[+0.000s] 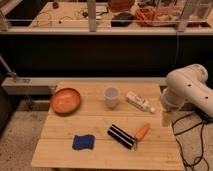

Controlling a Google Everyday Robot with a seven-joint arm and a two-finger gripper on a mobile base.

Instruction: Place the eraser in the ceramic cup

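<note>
One wooden table — speckled floor | end effector at its right edge

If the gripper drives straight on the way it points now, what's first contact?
Probably the table top near its right edge. The gripper points down, right of the orange piece; depth is unclear.

Orange bowl left; white bottle lying right; blue cloth front; wooden table.

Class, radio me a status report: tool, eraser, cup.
Tool at right edge of table. Eraser front-centre, orange item beside it. Cup upright mid-table, white bottle nearby.
</note>
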